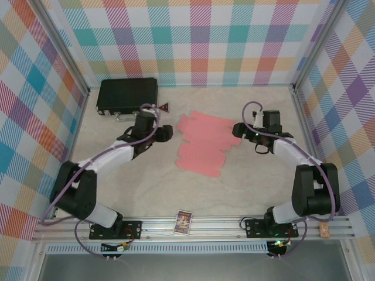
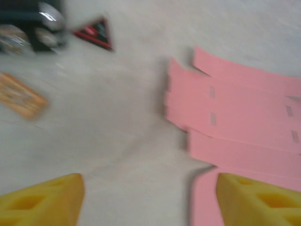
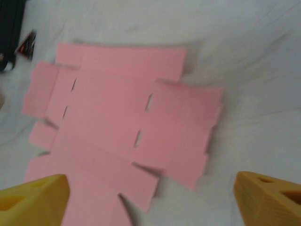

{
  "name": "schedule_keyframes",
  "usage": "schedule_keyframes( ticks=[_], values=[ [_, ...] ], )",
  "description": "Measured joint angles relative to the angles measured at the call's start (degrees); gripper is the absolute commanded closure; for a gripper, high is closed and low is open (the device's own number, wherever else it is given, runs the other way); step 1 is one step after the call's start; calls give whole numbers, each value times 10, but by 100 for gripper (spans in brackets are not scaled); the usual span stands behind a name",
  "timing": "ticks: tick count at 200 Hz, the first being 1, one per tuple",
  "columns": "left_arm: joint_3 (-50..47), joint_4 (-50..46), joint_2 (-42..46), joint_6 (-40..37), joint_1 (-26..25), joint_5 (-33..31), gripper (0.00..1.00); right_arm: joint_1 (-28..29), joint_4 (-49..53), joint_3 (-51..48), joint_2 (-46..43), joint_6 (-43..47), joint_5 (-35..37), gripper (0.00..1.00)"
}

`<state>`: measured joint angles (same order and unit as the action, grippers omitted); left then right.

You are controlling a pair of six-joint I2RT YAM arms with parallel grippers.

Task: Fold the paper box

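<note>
Both your left pincer (image 1: pixel 165 133) and right pincer (image 1: pixel 238 130) stand spread, holding nothing. The flat pink paper box (image 1: pixel 202 143) lies between them. If one finger pushes an edge alone, the thin card may slide or buckle.

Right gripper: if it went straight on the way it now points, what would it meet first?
Probably the flat paper box: in the right wrist view the sheet lies straight ahead of the right gripper, between its open jaws. How far above the sheet it is cannot be told.
</note>
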<state>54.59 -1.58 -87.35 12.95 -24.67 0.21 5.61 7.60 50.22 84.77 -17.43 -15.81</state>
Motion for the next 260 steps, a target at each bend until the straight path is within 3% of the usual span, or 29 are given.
schedule_keyframes(
  ticks=[26,66,104,152,196,260],
  values=[
    [61,-12,-82,23,-25,51,70,37,15,35,55,-15,-29,39],
    [159,-13,-202,47,-36,111,100,80,14,66,122,-40,-38,65],
    [228,-15,-284,59,-40,146,100,92,15,97,176,-57,-33,78],
    [250,-42,-325,59,-42,155,100,105,16,132,227,-61,-28,82],
    [225,-43,-323,71,-42,132,100,124,32,157,256,-57,-24,83],
    [127,-30,-252,101,-49,92,100,155,43,177,279,-43,-29,84]
  ],
)
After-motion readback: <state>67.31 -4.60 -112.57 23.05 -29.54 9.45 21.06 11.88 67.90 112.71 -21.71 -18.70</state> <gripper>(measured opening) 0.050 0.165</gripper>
